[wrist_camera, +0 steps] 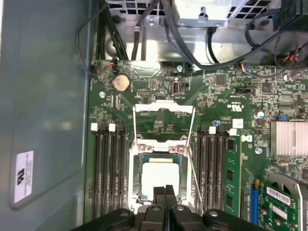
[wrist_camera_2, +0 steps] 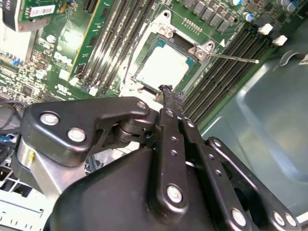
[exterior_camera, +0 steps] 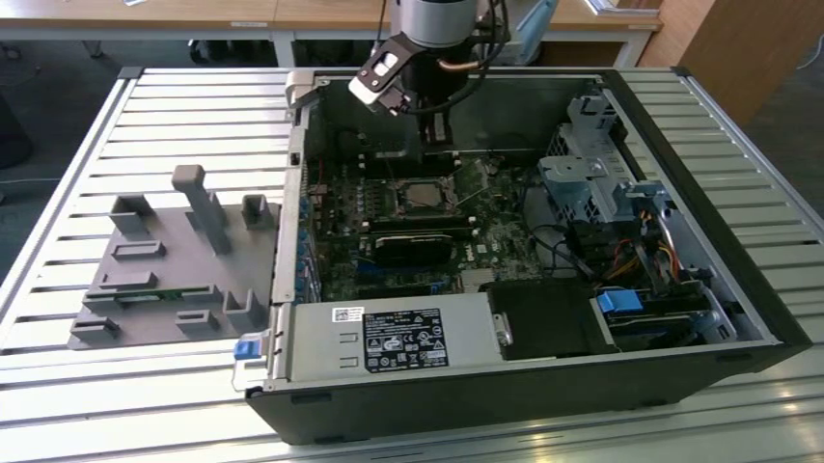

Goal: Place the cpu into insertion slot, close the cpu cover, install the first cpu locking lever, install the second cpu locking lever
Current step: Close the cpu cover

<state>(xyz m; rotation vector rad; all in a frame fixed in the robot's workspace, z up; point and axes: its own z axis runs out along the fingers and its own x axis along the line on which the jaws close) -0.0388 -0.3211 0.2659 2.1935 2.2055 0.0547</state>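
The cpu [wrist_camera: 159,177] lies flat in the insertion slot [wrist_camera: 185,183] on the green motherboard, silvery top up; it also shows as a small square [exterior_camera: 420,196] in the exterior view. The cpu cover [wrist_camera: 159,145] stands open, swung up and away from the chip [wrist_camera_2: 161,66]. One thin wire lever [wrist_camera_2: 233,58] sticks out sideways from the socket, and another wire lever [wrist_camera: 194,185] runs along the socket's side. My gripper [wrist_camera: 165,192] hovers just over the chip's edge with its fingers pressed together, holding nothing. From outside, the gripper [exterior_camera: 438,145] hangs over the board's far part.
Black memory slots [wrist_camera: 108,168] flank the socket on both sides, with a green memory module [wrist_camera: 233,178] in one. Cables [wrist_camera: 192,43] and a drive cage [exterior_camera: 586,183] crowd the case. The power supply [exterior_camera: 386,338] sits near. A grey fixture [exterior_camera: 168,260] stands outside.
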